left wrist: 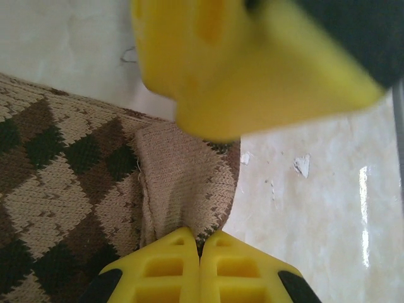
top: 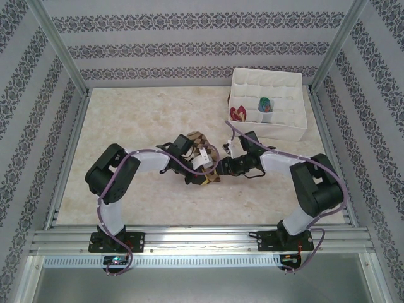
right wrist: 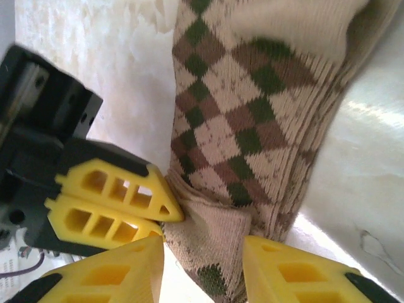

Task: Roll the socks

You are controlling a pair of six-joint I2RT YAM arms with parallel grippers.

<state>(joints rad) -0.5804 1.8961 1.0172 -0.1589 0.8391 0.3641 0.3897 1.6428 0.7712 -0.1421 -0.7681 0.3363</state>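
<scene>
Top view: you are working the brown-tan argyle sock [top: 197,142] mid-table, left gripper [top: 208,172] and right gripper [top: 226,166] both at it; left wrist: left jaws are pinching its plain end, tips together; right wrist: right jaws are straddling that end, apart, grip unclear; knit looks soft, light, floppy; take folded edges.

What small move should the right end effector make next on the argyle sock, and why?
Probably close the right end effector on the argyle sock. Its fingers stand apart either side of the sock's tan end, while the left end effector is shut on the fabric beside them, so a second grip looks due.
</scene>
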